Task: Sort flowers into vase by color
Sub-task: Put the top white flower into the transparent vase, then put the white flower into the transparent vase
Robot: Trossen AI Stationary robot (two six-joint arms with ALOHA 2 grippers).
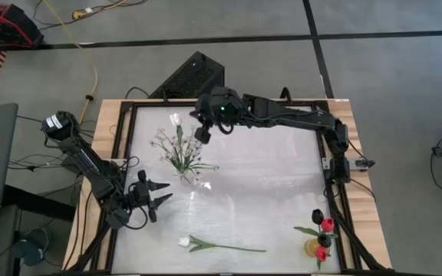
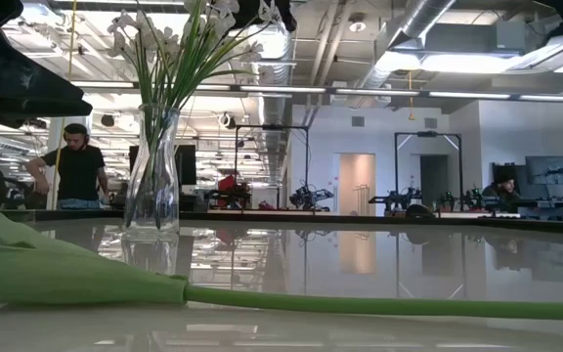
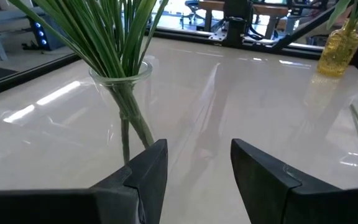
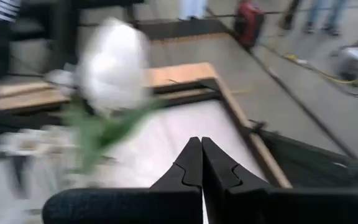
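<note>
A clear glass vase (image 1: 187, 170) with white flowers (image 1: 176, 146) stands on the table left of centre; it also shows in the low view, vase (image 2: 154, 176), and left wrist view, vase (image 3: 120, 81). One white tulip (image 1: 184, 242) lies flat near the front edge, and its stem (image 2: 379, 305) crosses the low view. A yellow vase (image 1: 314, 247) with red and dark tulips (image 1: 325, 227) stands front right. My right gripper (image 1: 202, 136) hovers shut above the white flowers, holding nothing. A blurred white bloom (image 4: 112, 62) shows beyond its shut fingertips (image 4: 201, 147). My left gripper (image 1: 163, 193) waits open, left of the clear vase.
The white tabletop has a dark frame and wooden border (image 1: 344, 111). Open table lies between the two vases (image 1: 267, 192). The yellow vase (image 3: 340, 43) shows far off in the left wrist view. People and equipment stand in the room beyond the table (image 2: 74, 161).
</note>
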